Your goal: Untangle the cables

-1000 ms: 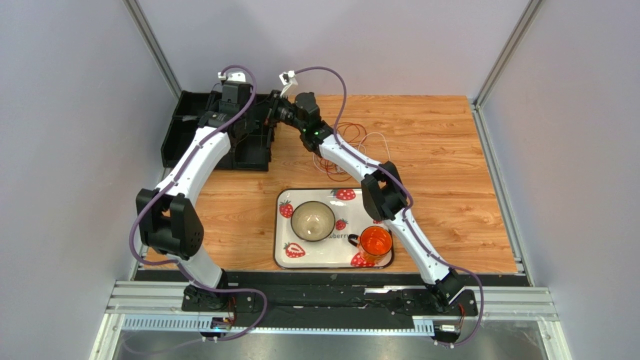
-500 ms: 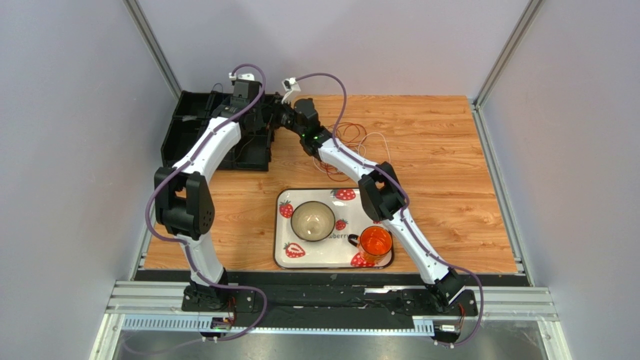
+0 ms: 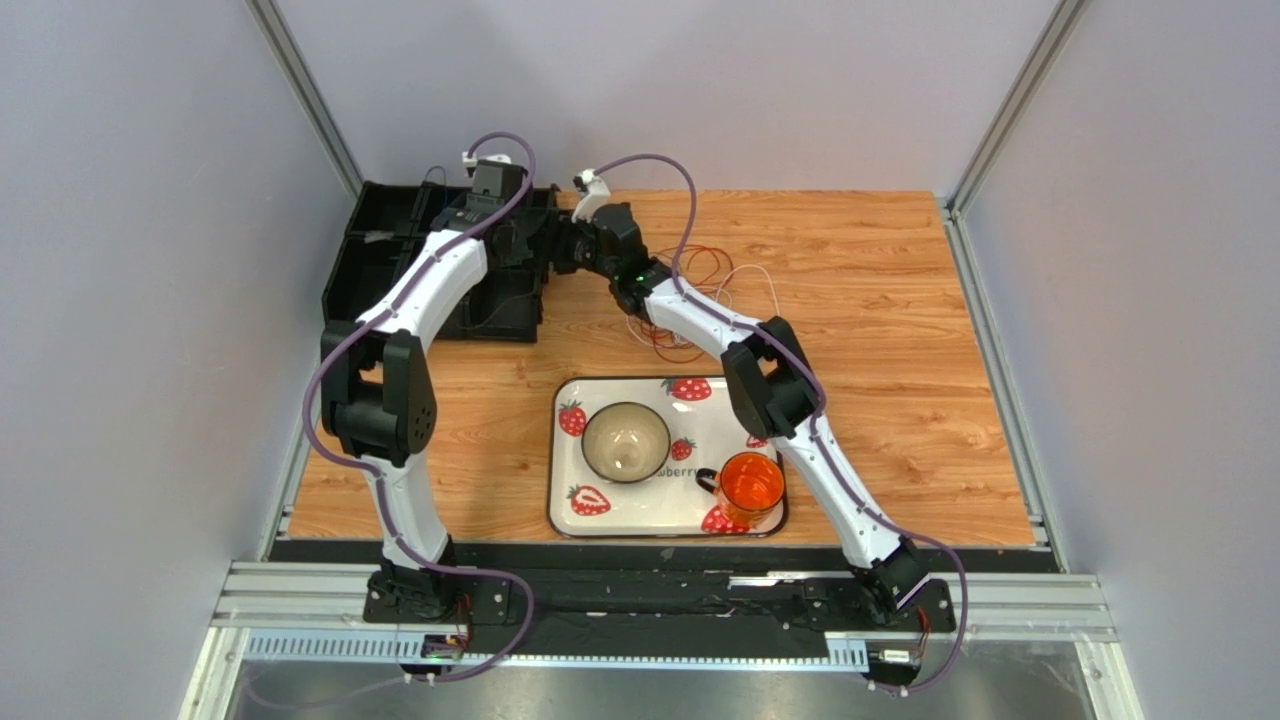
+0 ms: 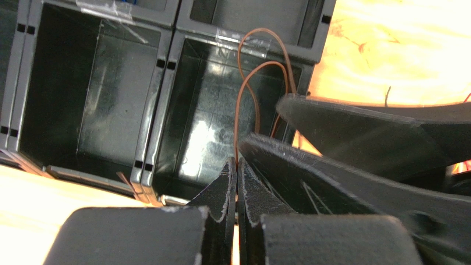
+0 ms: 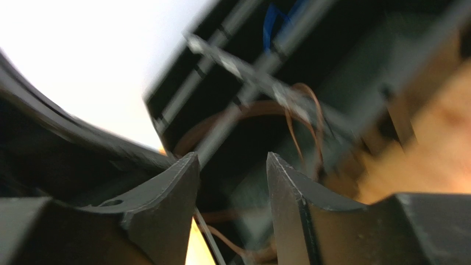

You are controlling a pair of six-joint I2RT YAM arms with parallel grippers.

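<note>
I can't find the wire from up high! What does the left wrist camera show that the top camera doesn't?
Only left wrist: the left fingers shut on a thin brown cable looping over the black bins. Only top: a strawberry tray holding a bowl and orange cup. Both: those bins and the wooden table.

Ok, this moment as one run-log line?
left gripper: jaws shut on brown cable | right gripper: jaws apart | place: both at black bin | other cables: heaped on table
</note>
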